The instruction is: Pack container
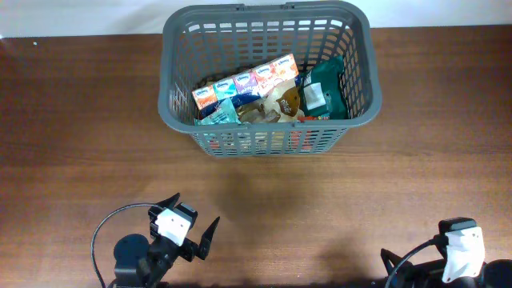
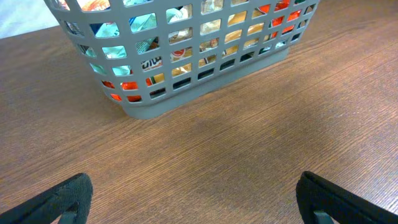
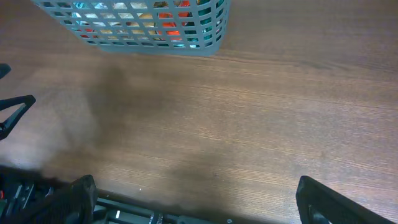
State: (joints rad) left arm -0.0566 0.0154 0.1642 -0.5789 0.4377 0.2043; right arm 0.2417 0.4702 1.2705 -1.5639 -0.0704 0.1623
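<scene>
The dark grey slotted basket [image 1: 362,56] stands at the far middle of the table. Inside lie a row of small tissue packs [image 1: 244,82], a brown snack packet [image 1: 284,100] and a dark green packet [image 1: 328,88]. The basket also shows in the left wrist view [image 2: 143,109] and the right wrist view [image 3: 186,48]. My left gripper [image 1: 190,226] is open and empty at the near left, above bare wood [image 2: 193,199]. My right gripper [image 3: 196,199] is open and empty at the near right edge; overhead shows its wrist [image 1: 462,244] and a finger.
The brown wooden table [image 1: 80,120] spreads around the basket. A white wall strip runs along the far edge [image 1: 80,16]. A black cable [image 1: 100,232] loops by the left arm. The left gripper's fingertip shows at the left of the right wrist view [image 3: 15,112].
</scene>
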